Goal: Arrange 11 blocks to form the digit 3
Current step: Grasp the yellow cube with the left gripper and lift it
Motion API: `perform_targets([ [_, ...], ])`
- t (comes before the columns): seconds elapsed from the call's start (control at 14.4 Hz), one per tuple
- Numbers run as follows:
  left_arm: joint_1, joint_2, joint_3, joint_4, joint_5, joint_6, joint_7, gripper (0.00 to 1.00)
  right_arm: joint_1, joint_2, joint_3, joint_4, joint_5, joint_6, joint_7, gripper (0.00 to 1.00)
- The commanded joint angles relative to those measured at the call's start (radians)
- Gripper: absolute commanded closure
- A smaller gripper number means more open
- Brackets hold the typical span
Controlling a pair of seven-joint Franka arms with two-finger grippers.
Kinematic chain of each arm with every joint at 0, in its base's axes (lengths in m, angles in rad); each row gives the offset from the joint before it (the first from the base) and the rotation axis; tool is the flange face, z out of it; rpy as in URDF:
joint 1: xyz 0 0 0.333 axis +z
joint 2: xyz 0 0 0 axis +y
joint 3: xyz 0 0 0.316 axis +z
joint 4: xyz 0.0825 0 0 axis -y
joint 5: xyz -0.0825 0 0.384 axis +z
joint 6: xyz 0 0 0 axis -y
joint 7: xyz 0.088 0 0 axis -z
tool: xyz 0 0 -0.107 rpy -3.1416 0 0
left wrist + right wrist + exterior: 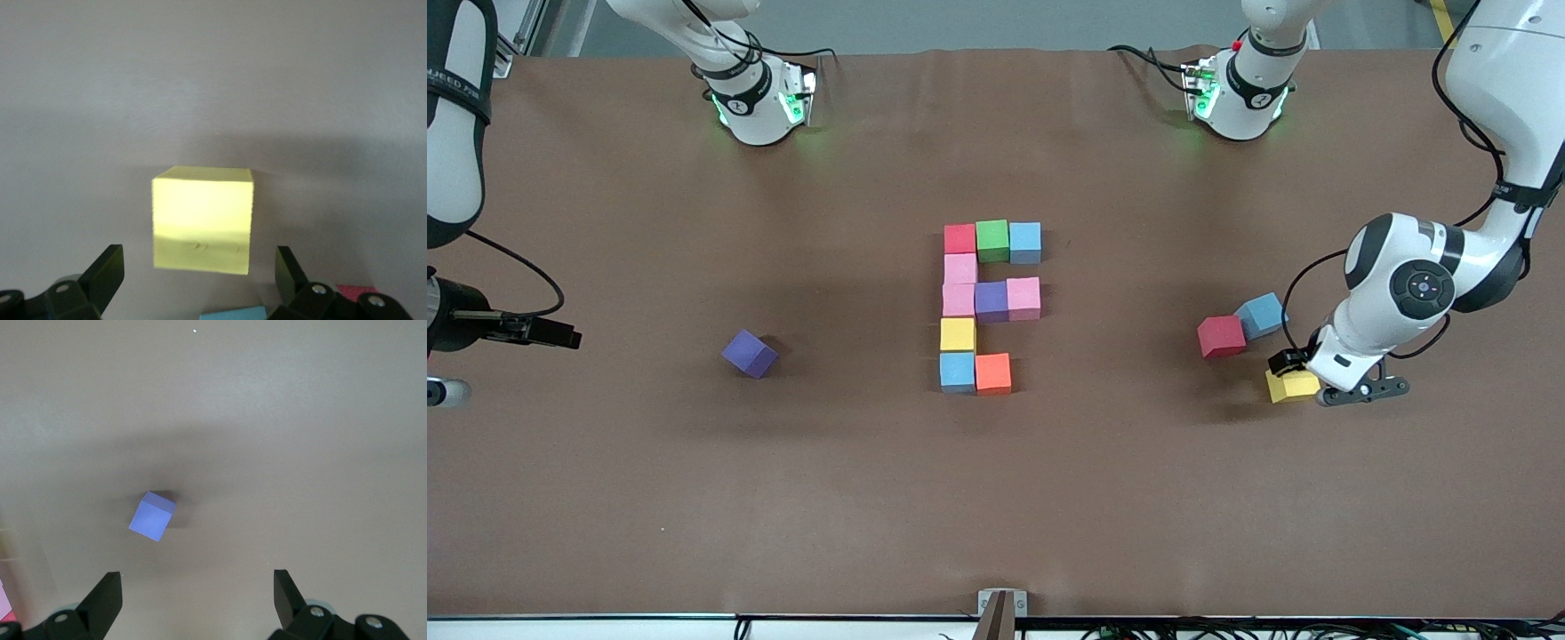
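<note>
Left gripper (1303,380) jaws wide, empty, low over loose yellow block (1289,386); red block (1221,336) and blue block (1261,315) just beside. Right gripper (197,600) wide, empty, above stray purple block (751,353). Ten-cube digit (989,304) mid-table.

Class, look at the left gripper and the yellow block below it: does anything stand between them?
Nothing visible does. The open left gripper hangs directly over the loose yellow block, with bare table around it; the red block and blue block lie beside, apart.
</note>
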Motion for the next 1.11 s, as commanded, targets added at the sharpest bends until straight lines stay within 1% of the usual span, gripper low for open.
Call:
perform_targets([
  [0.0, 0.008, 0.037, -0.008, 0.014, 0.030, 0.020, 0.059, 0.00, -0.069, -0.153, 0.078, -0.200, -0.002, 0.088, -0.005, 0.00],
  [0.14, 0.009, 0.052, -0.005, 0.014, 0.033, 0.025, 0.068, 0.00, -0.072, -0.178, 0.086, -0.197, -0.004, 0.054, -0.005, 0.00],
  [0.28, 0.029, 0.075, -0.003, 0.022, 0.071, 0.028, 0.071, 0.00, -0.067, -0.204, 0.084, -0.187, -0.005, 0.008, -0.005, 0.00],
  [0.42, 0.029, 0.089, -0.003, 0.031, 0.091, 0.030, 0.071, 0.00, -0.070, -0.258, 0.081, -0.185, -0.005, -0.039, 0.001, 0.00],
  [0.48, 0.028, 0.102, -0.003, 0.045, 0.094, 0.031, 0.071, 0.02, -0.070, -0.275, 0.079, -0.185, -0.004, -0.055, 0.001, 0.00],
  [0.55, 0.026, 0.121, -0.003, 0.065, 0.102, 0.031, 0.069, 0.25, -0.069, -0.295, 0.079, -0.185, -0.004, -0.072, -0.001, 0.00],
  [0.62, 0.022, 0.132, -0.003, 0.079, 0.110, 0.031, 0.066, 0.45, -0.067, -0.310, 0.078, -0.188, -0.004, -0.093, 0.001, 0.00],
  [0.69, 0.014, 0.137, -0.003, 0.092, 0.111, 0.030, 0.059, 0.60, -0.064, -0.319, 0.078, -0.191, -0.004, -0.101, -0.001, 0.00],
  [0.76, 0.005, 0.137, -0.003, 0.106, 0.110, 0.030, 0.053, 0.70, -0.057, -0.331, 0.078, -0.194, -0.005, -0.104, -0.002, 0.00],
  [0.9, -0.038, 0.145, -0.003, 0.146, 0.099, 0.019, -0.037, 0.71, -0.052, -0.339, 0.073, -0.196, -0.007, -0.125, -0.004, 0.00],
  [1.04, -0.093, 0.149, -0.005, 0.190, 0.090, -0.005, -0.261, 0.71, -0.038, -0.344, 0.073, -0.196, -0.039, -0.119, -0.005, 0.00],
])
